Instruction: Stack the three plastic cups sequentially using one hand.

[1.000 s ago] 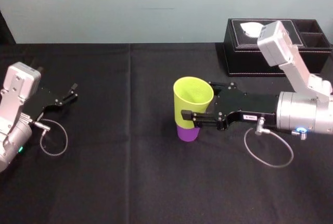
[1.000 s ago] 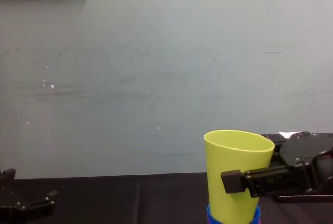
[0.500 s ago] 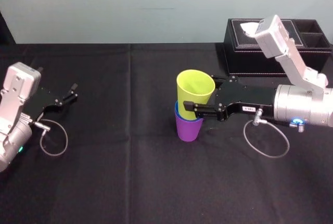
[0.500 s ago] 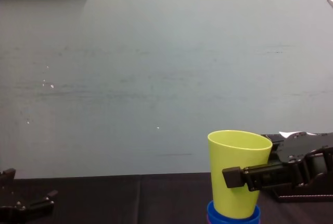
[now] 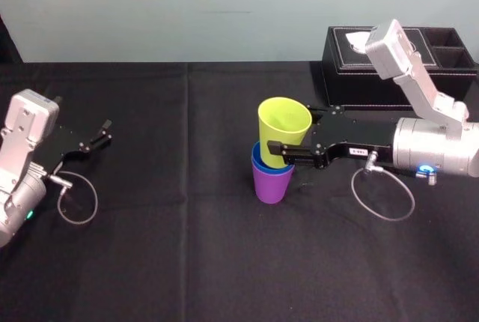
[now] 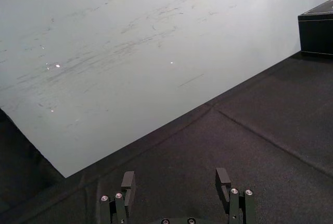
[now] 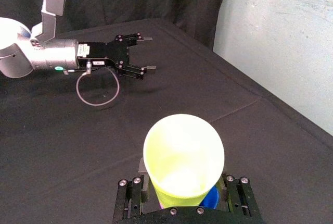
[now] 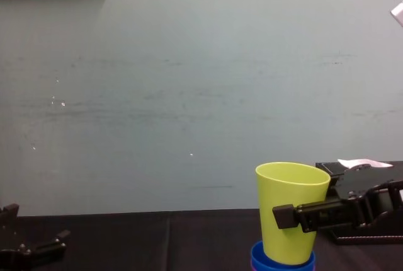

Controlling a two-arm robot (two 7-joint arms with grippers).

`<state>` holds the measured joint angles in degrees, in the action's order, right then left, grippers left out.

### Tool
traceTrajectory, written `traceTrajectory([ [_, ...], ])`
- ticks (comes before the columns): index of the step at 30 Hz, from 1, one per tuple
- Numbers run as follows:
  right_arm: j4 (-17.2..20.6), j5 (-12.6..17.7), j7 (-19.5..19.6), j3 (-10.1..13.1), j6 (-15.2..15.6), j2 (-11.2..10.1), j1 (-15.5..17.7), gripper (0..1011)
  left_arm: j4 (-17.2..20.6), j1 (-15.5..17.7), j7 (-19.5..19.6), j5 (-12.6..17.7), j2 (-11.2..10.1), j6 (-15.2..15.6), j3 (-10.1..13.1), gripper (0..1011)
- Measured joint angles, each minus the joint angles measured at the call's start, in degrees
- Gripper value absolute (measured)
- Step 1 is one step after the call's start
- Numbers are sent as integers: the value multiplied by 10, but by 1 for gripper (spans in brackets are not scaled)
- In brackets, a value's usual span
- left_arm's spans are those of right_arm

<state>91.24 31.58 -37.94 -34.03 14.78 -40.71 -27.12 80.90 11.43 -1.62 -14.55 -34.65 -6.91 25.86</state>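
My right gripper (image 5: 289, 142) is shut on the yellow-green cup (image 5: 284, 129), one finger on each side of its body. The cup stands upright with its bottom inside the bright blue cup (image 5: 258, 163), which is nested in the purple cup (image 5: 271, 186) on the black table. From the chest, the yellow-green cup (image 8: 289, 208) rises well above the blue cup's rim (image 8: 282, 263), and a finger (image 8: 284, 216) crosses its side. The right wrist view looks down into the yellow-green cup (image 7: 183, 153), with blue (image 7: 211, 198) showing under it. My left gripper (image 5: 105, 132) rests open at the far left.
A black tissue box (image 5: 389, 67) stands at the back right, behind my right arm. A cable loop (image 5: 383, 201) hangs off the right wrist. The left gripper (image 6: 176, 179) has black cloth (image 6: 250, 125) before it. The table's back edge meets a pale wall.
The right gripper has moved toward the wall with the yellow-green cup, and more of the blue cup now shows. The left arm has not moved.
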Motion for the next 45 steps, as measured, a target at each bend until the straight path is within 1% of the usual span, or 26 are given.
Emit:
traceTrajectory([
  [11, -31, -2, -9, -8, -4, 12, -8, 723, 0, 0, 0, 0, 0, 0, 0, 1011],
  [15, -37, -4, -11, -10, -6, 15, -9, 722, 0, 0, 0, 0, 0, 0, 0, 1011],
  [30, -41, -5, -13, -12, -7, 17, -9, 722, 0, 0, 0, 0, 0, 0, 0, 1011],
  [32, -41, -5, -13, -12, -7, 16, -9, 742, 0, 0, 0, 0, 0, 0, 0, 1011],
  [34, -40, -5, -13, -12, -7, 16, -9, 784, 0, 0, 0, 0, 0, 0, 0, 1011],
  [35, -40, -5, -13, -12, -7, 16, -9, 784, 0, 0, 0, 0, 0, 0, 0, 1011],
  [37, -40, -5, -13, -12, -7, 16, -9, 870, 0, 0, 0, 0, 0, 0, 0, 1011],
  [38, -40, -5, -13, -12, -7, 16, -9, 870, 0, 0, 0, 0, 0, 0, 0, 1011],
  [39, -40, -4, -13, -12, -7, 16, -9, 921, 0, 0, 0, 0, 0, 0, 0, 1011],
  [42, -40, -4, -13, -11, -7, 16, -9, 990, 0, 0, 0, 0, 0, 0, 0, 1011],
  [45, -40, -4, -13, -11, -7, 16, -8, 1000, 0, 0, 0, 0, 0, 0, 0, 1011],
])
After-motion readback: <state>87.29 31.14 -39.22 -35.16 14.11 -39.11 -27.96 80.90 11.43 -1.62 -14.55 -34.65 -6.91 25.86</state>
